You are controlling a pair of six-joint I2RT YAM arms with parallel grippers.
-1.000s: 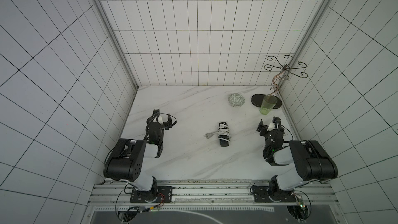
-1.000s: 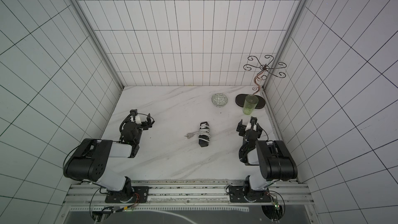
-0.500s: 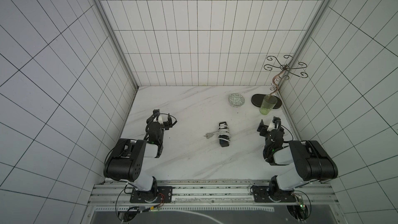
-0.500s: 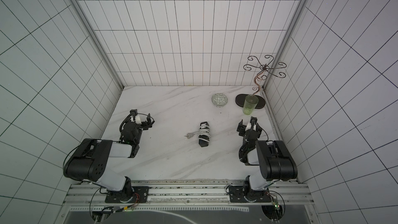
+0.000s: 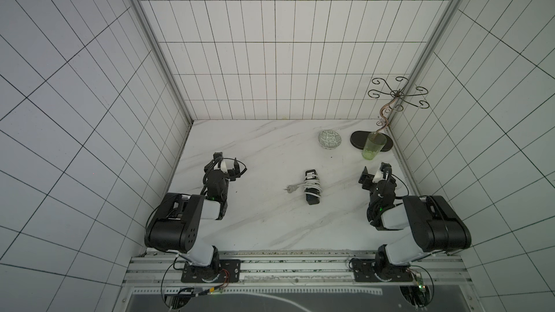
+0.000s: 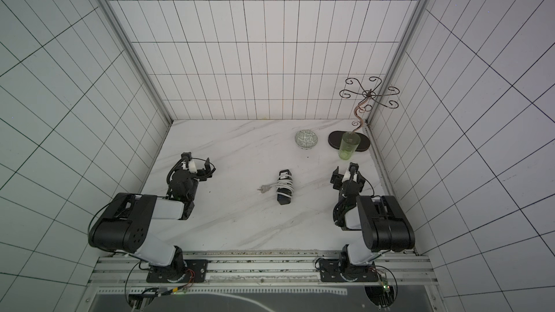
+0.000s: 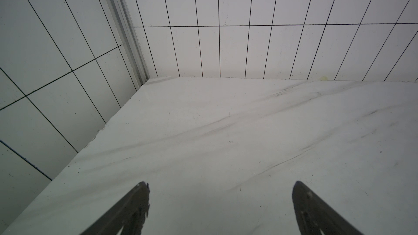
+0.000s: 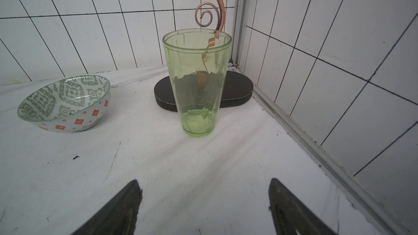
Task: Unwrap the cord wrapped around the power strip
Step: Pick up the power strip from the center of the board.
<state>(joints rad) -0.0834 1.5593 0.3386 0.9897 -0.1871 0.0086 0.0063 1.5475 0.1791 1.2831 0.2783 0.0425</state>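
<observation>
Mid-table, the cord (image 5: 312, 182) is seemingly lying fully wound around the power strip (image 5: 312, 189); both my fingers are hanging released, untouching.

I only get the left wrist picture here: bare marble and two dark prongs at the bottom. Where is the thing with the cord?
Observer: The power strip lies mid-table between the two arms, outside your view.
Operator: Is the cord off it yet?
Observer: No. In both top views the cord is looped around the black bar, and only its plug end lies loose on the marble on the left arm's side.
Operator: Is the other arm touching it?
Observer: No. The right pincer is open and apart from the strip; its own camera faces a green glass.
Operator: Anything else over there?
Observer: A patterned bowl sits beside the glass, tilted, near the back wall.
</observation>
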